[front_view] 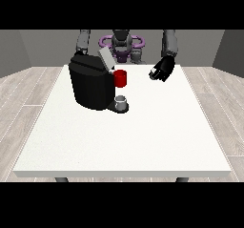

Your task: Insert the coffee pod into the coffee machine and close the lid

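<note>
I see the black box-shaped coffee machine (90,85) with its grey lid (106,58) tilted up, a small grey cup on its front base, and the black hand at the view's right (161,70) hovering with fingers loosely curled, holding nothing, while the other hand stays hidden behind the machine.

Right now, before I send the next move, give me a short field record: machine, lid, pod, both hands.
coffee machine: black coffee machine on the white table, at the view's left
lid: grey lid tilted up, open
red thing at the machine: at its front, below the lid
grey thing: on the machine's base, under the red thing; it is a cup
hand at the view's right: above the table's far edge, holding nothing
hand at the view's left: hidden behind the machine
</note>
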Available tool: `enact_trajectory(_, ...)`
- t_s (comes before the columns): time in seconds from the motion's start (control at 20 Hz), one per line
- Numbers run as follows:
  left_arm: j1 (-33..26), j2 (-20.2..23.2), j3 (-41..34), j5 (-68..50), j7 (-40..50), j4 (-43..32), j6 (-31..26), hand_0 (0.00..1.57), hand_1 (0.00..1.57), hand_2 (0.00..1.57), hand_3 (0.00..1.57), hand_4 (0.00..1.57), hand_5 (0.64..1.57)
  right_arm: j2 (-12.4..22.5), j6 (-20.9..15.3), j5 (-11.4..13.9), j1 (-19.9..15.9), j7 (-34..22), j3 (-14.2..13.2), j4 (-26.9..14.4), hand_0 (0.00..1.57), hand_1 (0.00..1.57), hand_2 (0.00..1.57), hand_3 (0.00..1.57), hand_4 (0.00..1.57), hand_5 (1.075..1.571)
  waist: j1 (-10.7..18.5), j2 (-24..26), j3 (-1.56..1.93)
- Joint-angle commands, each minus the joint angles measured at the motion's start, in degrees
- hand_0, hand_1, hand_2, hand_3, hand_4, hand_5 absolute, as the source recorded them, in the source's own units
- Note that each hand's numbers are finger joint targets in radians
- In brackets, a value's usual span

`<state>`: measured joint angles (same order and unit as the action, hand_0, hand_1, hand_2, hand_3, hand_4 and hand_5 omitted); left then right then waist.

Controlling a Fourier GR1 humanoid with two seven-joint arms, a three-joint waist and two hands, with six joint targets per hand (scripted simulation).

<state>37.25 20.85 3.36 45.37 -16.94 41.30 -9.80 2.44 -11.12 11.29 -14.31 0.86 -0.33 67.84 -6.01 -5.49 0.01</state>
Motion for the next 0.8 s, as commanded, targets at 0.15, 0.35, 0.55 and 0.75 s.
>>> enact_trajectory(0.15, 4.6, -2.6, 1.1, -0.3, 4.6, 4.6, -9.0, 1.42, 1.42, 1.40, 1.33, 0.53, 1.571, 2.1, 2.8, -1.9, -0.8, -1.1, -2.2, -3.2, 0.00, 0.00, 0.00, 0.00, 0.00, 1.571, 1.2, 4.7, 0.01)
enact_trajectory(0.35, 9.0, -2.7, -0.9, -1.2, 7.6, 4.6, -11.9, 1.42, 1.42, 1.40, 1.34, 0.56, 1.571, -0.7, 1.1, 0.1, -0.4, -0.2, 0.8, -1.3, 0.00, 0.00, 0.00, 0.00, 0.00, 1.571, -0.8, 4.1, 0.01)
enact_trajectory(0.55, 11.1, -1.5, -1.9, -1.5, 8.3, 5.3, -15.0, 1.40, 1.40, 1.40, 1.34, 0.60, 1.571, -1.7, 1.4, -1.8, 1.6, 1.9, 0.1, -0.3, 0.00, 0.00, 0.00, 0.00, 0.00, 1.571, -1.7, 4.5, 0.01)
enact_trajectory(0.75, 18.9, -2.8, -6.1, -4.8, 11.6, 4.7, -16.2, 1.38, 1.38, 1.40, 1.38, 0.52, 1.571, -1.2, 0.6, -1.7, -4.1, 0.9, -1.0, 0.1, 0.00, 0.00, 0.00, 0.00, 0.00, 1.571, -3.6, 1.0, 0.01)
